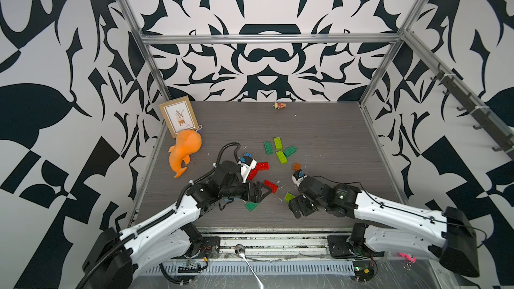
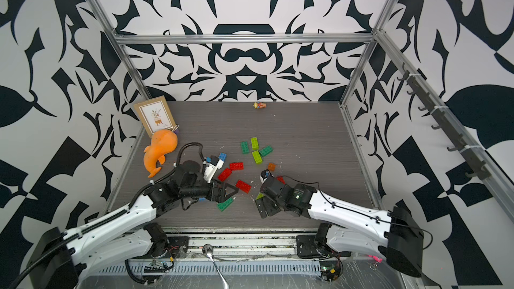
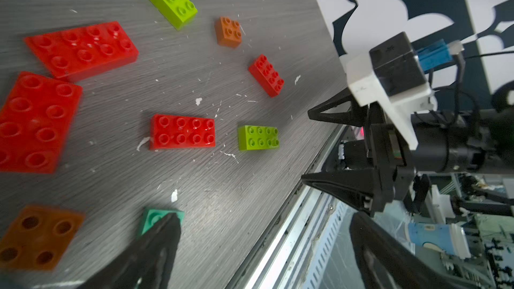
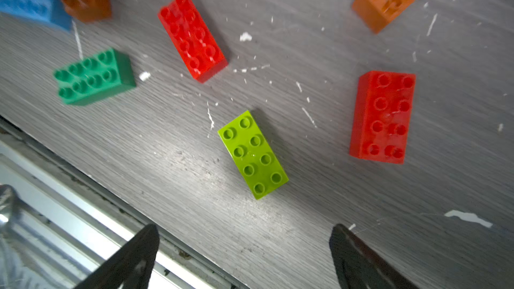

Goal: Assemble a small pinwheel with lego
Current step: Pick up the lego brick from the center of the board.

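Standing by the table, I take the lone lime brick [image 4: 252,154] near the front edge as my marker. The right gripper [image 4: 244,229] hangs just on the near side of it, jaws spread wide and empty, with the brick lying ahead of the gap. To my eye that arm is lined up to take this piece. The brick lies askew to the jaws, though, so a turn of the wrist may be needed.

The left gripper [image 1: 262,191] sits to the left of the lime brick, equally wide and holding nothing. A red brick [image 1: 270,186] lies just off its tips, between it and the marker. A dark green brick [image 1: 252,206] lies close on its near side. In the left wrist view one finger overlaps that green brick, but it does not touch.

Every piece of lego I can see lies flat, studs up, none pressed onto another, so the pinwheel looks unstarted. Beyond the lime brick an orange square [image 1: 296,166] sits alone. Farther still is a green huddle [image 1: 281,157] of two dark and two lime bricks. Two more reds [image 1: 262,165] lie beyond and left, with a blue brick [image 1: 247,155] half hidden behind the left wrist camera.

Far left of the marker, an orange whale toy [image 1: 185,151] and a framed card [image 1: 178,119] keep out of the way.
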### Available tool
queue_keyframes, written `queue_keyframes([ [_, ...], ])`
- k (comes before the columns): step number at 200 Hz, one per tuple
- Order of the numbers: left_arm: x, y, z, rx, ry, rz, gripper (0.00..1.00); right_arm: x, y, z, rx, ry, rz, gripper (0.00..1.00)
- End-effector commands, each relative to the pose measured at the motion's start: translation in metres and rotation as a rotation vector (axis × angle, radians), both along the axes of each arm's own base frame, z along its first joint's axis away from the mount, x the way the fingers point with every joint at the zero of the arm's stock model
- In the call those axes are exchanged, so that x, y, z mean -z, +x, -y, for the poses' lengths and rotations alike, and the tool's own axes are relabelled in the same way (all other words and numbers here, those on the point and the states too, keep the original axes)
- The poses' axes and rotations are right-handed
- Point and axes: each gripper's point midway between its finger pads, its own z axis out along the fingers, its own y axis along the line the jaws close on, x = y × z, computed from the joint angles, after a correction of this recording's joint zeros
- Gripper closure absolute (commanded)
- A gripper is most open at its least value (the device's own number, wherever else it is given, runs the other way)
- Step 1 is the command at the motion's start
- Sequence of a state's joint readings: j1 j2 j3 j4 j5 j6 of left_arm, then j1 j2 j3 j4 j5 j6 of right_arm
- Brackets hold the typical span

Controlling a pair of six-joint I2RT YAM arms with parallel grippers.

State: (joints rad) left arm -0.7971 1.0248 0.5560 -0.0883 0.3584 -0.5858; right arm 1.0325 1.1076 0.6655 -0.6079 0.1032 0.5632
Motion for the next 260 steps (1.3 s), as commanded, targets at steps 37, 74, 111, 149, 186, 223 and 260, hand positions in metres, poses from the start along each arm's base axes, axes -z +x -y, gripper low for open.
queue_keyframes([
  [37, -0.024, 0.019, 0.018, -0.002, -0.031, 0.115, 0.01, 0.026, 0.012, -0.003, 0.03, -0.072, 0.021, 0.06],
  [74, -0.026, 0.02, 0.012, -0.027, -0.022, 0.129, 0.01, 0.034, 0.02, -0.015, -0.018, -0.105, 0.03, 0.14],
  [111, -0.026, 0.021, 0.007, -0.045, -0.014, 0.139, 0.01, 0.04, 0.028, -0.018, -0.014, -0.122, 0.036, 0.25],
  [149, -0.023, 0.022, 0.006, -0.051, -0.009, 0.146, 0.01, 0.04, 0.042, -0.016, 0.006, -0.152, 0.068, 0.26],
  [186, -0.022, 0.023, 0.005, -0.056, -0.005, 0.15, 0.01, 0.044, 0.048, -0.018, 0.014, -0.106, 0.012, 0.26],
  [223, -0.02, 0.026, 0.002, -0.078, 0.018, 0.153, 0.01, 0.046, 0.045, -0.025, -0.001, -0.071, -0.016, 0.42],
  [260, -0.02, 0.031, -0.005, -0.119, 0.054, 0.166, 0.01, 0.05, 0.042, -0.028, 0.008, -0.054, -0.043, 0.69],
])
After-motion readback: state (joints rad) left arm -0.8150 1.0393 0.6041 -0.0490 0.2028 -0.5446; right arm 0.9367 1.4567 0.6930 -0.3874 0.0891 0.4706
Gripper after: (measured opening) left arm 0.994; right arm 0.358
